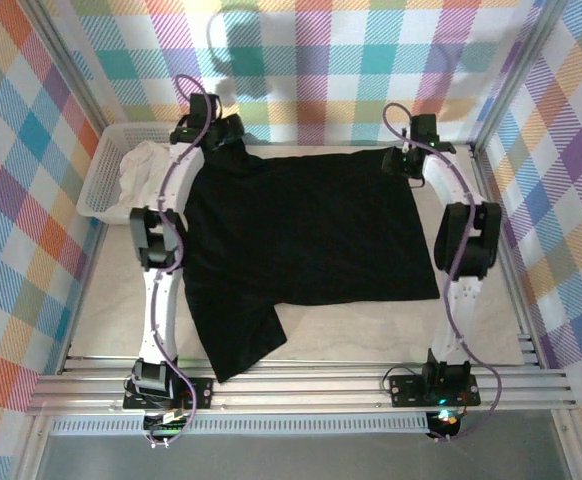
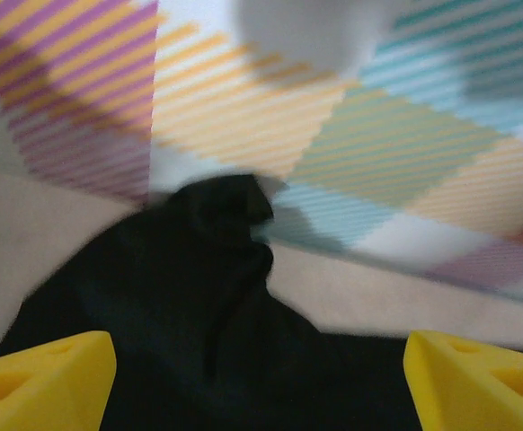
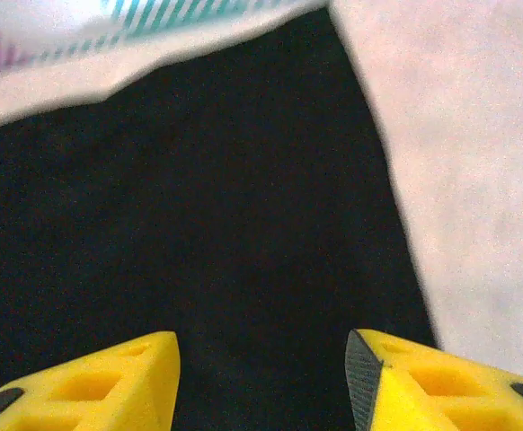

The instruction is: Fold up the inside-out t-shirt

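Jaws of the left gripper (image 2: 260, 382) are spread wide with nothing clamped, above a bunched far corner of the shirt (image 2: 199, 314). The right gripper (image 3: 261, 368) is likewise parted over flat black cloth. The shirt is laid out on the table (image 1: 371, 330). Flattening is not done yet. More spreading is called for next.

The right pincer (image 3: 261, 386) has its 2 yellow fingertips (image 3: 109, 382) apart, with nothing clamped between them. Beneath lies the black t-shirt (image 3: 199, 197), its edge meeting the pale bench (image 3: 477, 162) at right. A teal-striped wall (image 3: 172, 13) crosses the top.
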